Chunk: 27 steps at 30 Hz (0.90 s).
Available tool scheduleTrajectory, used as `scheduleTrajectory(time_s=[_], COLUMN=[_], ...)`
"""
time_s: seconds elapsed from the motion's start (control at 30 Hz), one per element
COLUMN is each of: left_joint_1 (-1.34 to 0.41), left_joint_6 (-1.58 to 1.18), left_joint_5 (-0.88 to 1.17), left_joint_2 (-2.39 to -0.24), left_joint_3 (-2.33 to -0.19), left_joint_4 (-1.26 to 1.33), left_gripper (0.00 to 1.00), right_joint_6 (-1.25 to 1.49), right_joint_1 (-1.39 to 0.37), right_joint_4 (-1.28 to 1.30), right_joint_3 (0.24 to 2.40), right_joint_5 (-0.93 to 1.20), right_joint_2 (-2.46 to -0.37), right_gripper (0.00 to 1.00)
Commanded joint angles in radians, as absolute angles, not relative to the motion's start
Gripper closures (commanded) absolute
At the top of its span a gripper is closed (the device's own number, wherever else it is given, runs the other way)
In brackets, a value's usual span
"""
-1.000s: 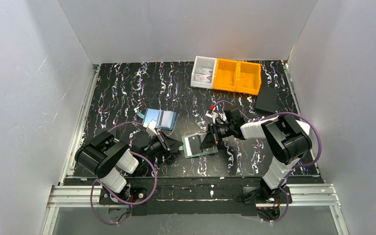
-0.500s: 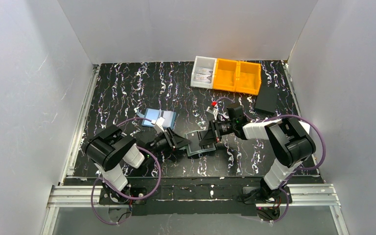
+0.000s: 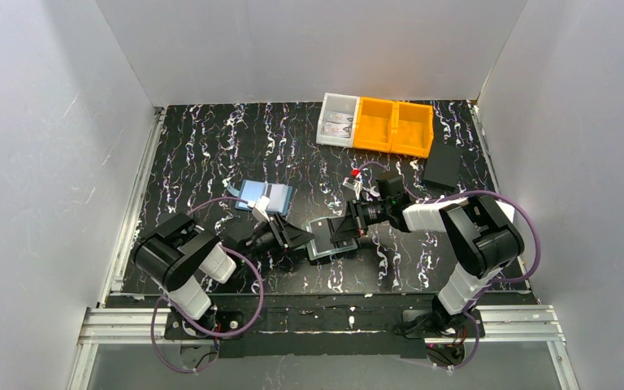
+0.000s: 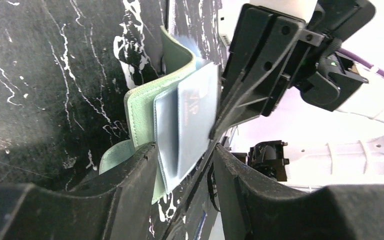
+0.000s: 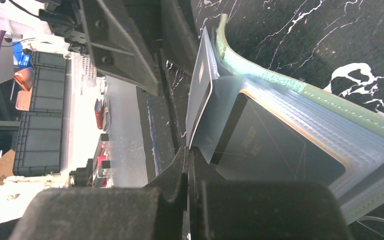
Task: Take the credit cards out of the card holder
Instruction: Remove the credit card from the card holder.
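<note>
Newly opened, the left tool (image 4: pixel 182 156) is straddling a grey-blue plastic credit card (image 4: pixel 196 107), ready for extraction. The right tool (image 5: pixel 187 156) is clamping the sage-green soft card holder (image 4: pixel 144 107).

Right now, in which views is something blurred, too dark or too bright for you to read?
Top view: even light, sharp, but the wallet is small, partly hidden. Left wrist view: wallet sharp, left fingers dark and blurred, background washed out. Right wrist view: black card sharp, no hard glare, right fingers blurred, left background overexposed.

Orange bins (image 3: pixel 392 126), black box (image 3: pixel 441 168)
</note>
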State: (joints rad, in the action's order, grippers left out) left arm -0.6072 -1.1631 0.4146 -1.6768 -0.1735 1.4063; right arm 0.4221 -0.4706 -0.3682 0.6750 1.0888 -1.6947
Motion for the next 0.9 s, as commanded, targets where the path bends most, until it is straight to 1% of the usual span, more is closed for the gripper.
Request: scheduleTrajectory(time_s=[0.0,0.17,0.43,0.57,0.73,0.87], left_joint_1=[-0.615,-0.615,-0.615,-0.615,-0.615,-0.615], left_joint_6=[-1.163,-1.17,-1.178,-1.173,-1.138,-1.13], left_joint_5=[0.409,0.431,0.466,0.449,0.404,0.427], left_joint_2=[-1.588,-1.534,-1.55,-1.51,-1.409,-1.403], left_joint_3=[-0.143,-0.149,-0.199,-0.183,-0.151,-0.173], left_joint_4=[1.417,1.4,1.397,1.398,1.3,1.259], left_gripper=[0.55,0.54,0.53,0.53,0.52,0.51], right_joint_6=[0.39,0.39,0.387,0.386,0.389,0.412], right_joint_1=[-0.468,-0.468,-0.468,-0.468,-0.468,-0.468], right_joint_4=[-0.377,-0.377,-0.379,-0.379,-0.38,-0.408], right_joint_3=[0.701,0.701,0.701,0.702,0.704,0.702], right_joint_5=[1.096,1.101,1.105,1.103,1.108,1.124], right_joint_2=[-1.67,-1.672,-1.675,-1.678,-1.685,-1.688], right_gripper=[0.99,0.99,0.99,0.99,0.99,0.99])
